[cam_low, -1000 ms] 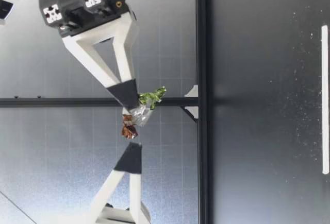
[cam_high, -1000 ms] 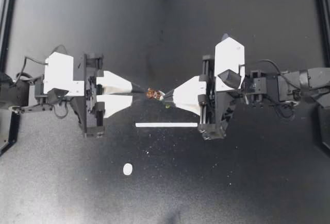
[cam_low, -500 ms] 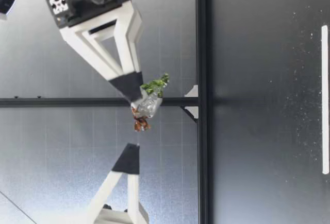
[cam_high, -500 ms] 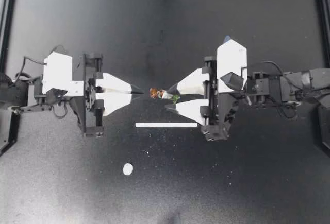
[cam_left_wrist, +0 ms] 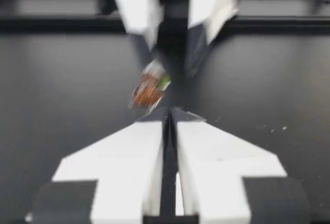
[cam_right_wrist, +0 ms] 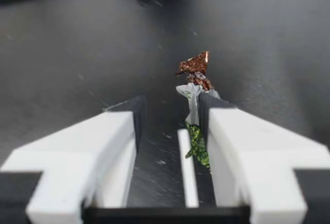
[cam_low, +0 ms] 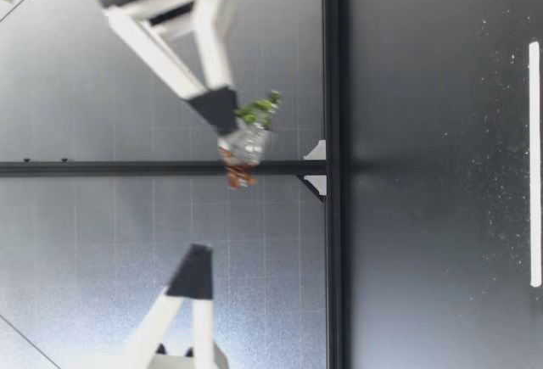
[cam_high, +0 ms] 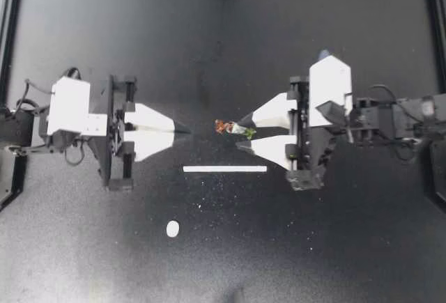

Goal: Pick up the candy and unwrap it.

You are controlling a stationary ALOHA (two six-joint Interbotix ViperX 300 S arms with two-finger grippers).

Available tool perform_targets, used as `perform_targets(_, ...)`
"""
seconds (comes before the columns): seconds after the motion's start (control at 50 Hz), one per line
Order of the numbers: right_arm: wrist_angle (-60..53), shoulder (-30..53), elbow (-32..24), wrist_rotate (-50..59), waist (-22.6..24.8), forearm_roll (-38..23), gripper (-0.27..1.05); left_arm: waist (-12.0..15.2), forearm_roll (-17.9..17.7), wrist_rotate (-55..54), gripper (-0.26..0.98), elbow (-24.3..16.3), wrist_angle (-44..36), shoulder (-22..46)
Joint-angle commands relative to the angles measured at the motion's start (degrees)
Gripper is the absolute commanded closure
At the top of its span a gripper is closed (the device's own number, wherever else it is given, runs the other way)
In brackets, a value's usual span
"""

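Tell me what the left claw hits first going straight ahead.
Probably the candy on a finger of the open right claw; the left claw looks slightly higher, so it may skim past.

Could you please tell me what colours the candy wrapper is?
Candy wrapper: reddish-brown, clear, green; best in right wrist view.

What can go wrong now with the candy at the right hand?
1. The right hand is open and the candy clings to only one finger, above the table; it may fall.
2. The left hand is shut and apart from the candy; it must open and could miss the small brown end.
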Motion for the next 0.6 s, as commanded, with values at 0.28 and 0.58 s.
perform_targets(0.28, 0.79, -0.7, -2.2, -5.63, -1.32, 0.0, 0.32, -0.09, 0.35, -0.79, 0.74, -0.88, -0.7, -0.97)
perform_targets(0.58, 0.53, -1.23, -2.11, -5.27, -1.14, 0.09, 0.32, 0.0, 0.35, -0.18, 0.74, -0.35, 0.18, -0.97)
